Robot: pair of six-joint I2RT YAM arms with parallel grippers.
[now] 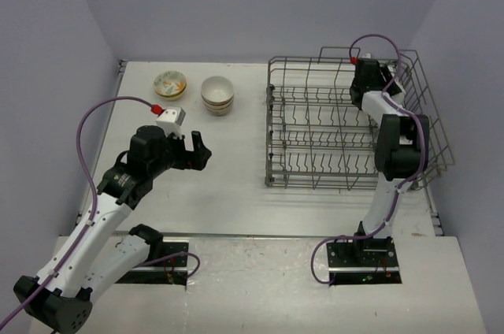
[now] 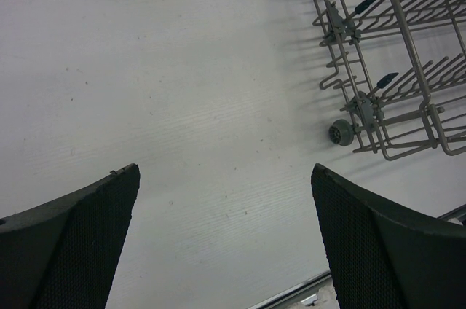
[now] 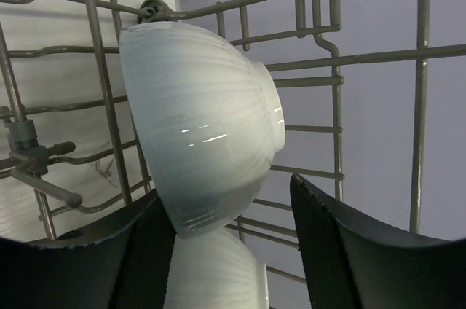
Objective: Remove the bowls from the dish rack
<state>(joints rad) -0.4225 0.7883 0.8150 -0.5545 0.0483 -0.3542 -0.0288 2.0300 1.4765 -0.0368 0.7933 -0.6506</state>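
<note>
While the left pincer hung wide open over the surface toward its left edge, the right pincer sat inside the dish rack at the far right corner, jaws parted around a white bowl standing on edge. Near the far edge stood a floral bowl and a stack of pale bowls.

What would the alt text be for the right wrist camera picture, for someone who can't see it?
A plain white bowl stands on edge inside the grey wire dish rack, with the two black fingers of the right gripper open on either side of its lower part. A second white bowl shows just below it.
</note>
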